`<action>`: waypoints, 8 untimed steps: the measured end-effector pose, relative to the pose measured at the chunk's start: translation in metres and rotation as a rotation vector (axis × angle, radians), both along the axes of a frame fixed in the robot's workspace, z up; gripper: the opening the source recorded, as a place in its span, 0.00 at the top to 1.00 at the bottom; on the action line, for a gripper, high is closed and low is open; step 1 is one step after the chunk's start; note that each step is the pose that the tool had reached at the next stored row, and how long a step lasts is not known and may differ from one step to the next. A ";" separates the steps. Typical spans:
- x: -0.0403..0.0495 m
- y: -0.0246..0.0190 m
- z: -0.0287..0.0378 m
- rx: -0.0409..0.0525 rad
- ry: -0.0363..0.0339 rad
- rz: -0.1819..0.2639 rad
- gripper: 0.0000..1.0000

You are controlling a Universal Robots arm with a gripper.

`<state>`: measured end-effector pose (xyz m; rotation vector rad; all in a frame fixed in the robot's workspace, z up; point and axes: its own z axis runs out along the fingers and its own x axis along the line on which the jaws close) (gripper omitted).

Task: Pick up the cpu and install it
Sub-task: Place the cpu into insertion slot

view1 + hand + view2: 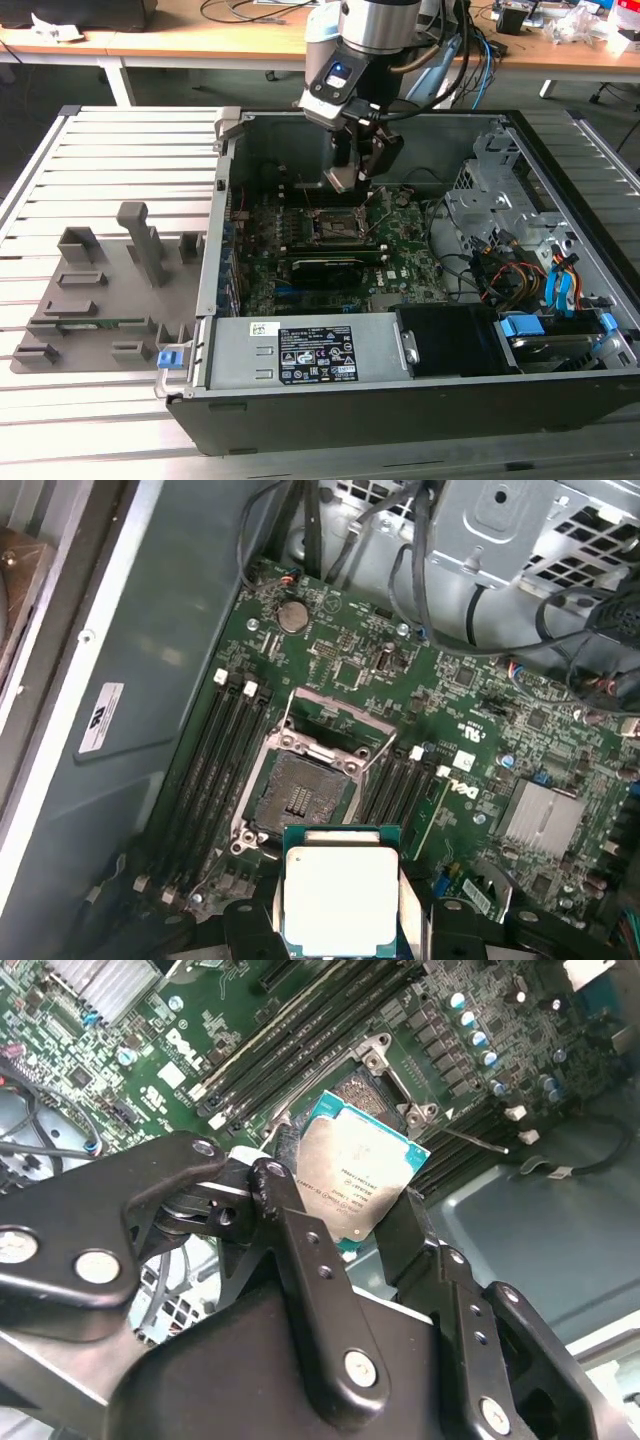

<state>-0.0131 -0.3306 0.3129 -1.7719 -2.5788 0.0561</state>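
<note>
So, here's where my arm is at:

- My gripper (pixel 358 165) hangs inside the open computer case (pixel 228 140), low over the motherboard (pixel 405 262), in the exterior view.
- It's clamped on the cpu (pixel 360 1172): in the second wrist view the 2 black fingers (pixel 300 1250) press on opposite edges of the chip, so the jaws are narrow, only as far apart as the chip is wide.
- The chip sits silvery side toward the cameras in both wrist views, with its teal rim showing around the metal top.
- In the first wrist view the cpu (pixel 338 895) is up in the air just beside the socket (pixel 300 795), not seated in it.
- The socket itself is uncovered, and I can see its dark contact field inside the metal frame.
- Long black memory slots (pixel 215 765) run along both sides of the socket.
- A finned silver heatsink (pixel 545 818) and a round coin battery (pixel 291 615) sit elsewhere on the same board.
- In the exterior view long black memory slots lie just beside the socket (pixel 335 225), on the near side.
- Off to the exterior view's left, a grey fixture tray (pixel 90 295) sits on the slatted metal table (pixel 110 150), well apart from the case.
</note>
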 end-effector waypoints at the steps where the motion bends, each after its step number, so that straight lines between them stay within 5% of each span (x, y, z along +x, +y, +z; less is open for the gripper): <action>1: 0.0000 0.0000 -0.0001 -0.0002 0.0000 -0.024 0.45; 8: 0.0000 0.0000 -0.0004 -0.0003 0.0000 -0.105 0.45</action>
